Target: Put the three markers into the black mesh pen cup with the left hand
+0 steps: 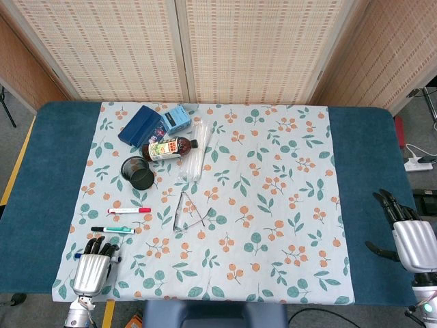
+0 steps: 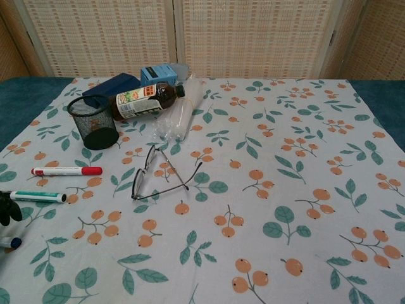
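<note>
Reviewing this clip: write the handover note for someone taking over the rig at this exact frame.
Left hand: over the blue marker at the cloth's near-left edge; grip cannot be judged.
Right hand: open, idle beside the table's right edge.
Red marker and green marker lie flat on the cloth; black mesh pen cup stands upright behind them.
Done: nothing in the cup.
Left: all three markers.

The blue marker (image 2: pixel 9 242) is cut off by the chest view's left edge and partly covered by the left hand (image 1: pixel 92 268) in the head view. Whether it is gripped cannot be told. The right hand (image 1: pixel 410 238) is cropped at the frame edge.
</note>
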### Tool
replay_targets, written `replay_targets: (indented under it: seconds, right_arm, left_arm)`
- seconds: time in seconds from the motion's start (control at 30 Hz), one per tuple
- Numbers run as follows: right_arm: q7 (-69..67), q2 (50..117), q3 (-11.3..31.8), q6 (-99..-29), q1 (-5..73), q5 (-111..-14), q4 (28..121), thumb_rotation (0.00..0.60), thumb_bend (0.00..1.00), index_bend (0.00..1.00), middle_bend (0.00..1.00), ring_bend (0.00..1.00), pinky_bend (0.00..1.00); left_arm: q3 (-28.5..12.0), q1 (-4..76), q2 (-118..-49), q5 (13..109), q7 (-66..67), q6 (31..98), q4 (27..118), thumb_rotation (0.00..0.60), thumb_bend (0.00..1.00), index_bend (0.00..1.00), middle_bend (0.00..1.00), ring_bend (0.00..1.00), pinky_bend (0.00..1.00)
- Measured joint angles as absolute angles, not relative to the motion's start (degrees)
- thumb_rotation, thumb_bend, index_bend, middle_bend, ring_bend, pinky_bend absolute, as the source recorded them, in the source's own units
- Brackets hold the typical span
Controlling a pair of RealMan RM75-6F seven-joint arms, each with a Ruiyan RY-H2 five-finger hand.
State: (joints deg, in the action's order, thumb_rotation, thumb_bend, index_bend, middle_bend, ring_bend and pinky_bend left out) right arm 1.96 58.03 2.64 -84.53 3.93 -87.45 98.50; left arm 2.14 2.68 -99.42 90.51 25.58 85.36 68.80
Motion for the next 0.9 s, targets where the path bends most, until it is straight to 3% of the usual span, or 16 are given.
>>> replay_targets:
  seconds: [0.57, 0.9]
  right_arm:
    - [1.9, 57.9, 2.7, -84.6, 3.9, -87.3, 98.5, 0.6, 0.0, 0.11, 0.06, 0.26, 0.29]
    - [2.0, 57.8, 2.7, -85.2, 3.6, -87.6, 98.6, 0.6, 0.0, 0.12, 0.06, 0.27, 0.3]
  left_arm:
    - [1.0, 2.9, -102.4, 89.4, 24.6, 86.0, 62.2, 0.6, 0.28, 0.49, 0.5, 0.22, 0.21]
    - [0.5, 2.9, -103.3, 88.5, 23.7, 86.1, 59.6, 0.6, 0.28, 0.5, 0.5, 0.22, 0.21]
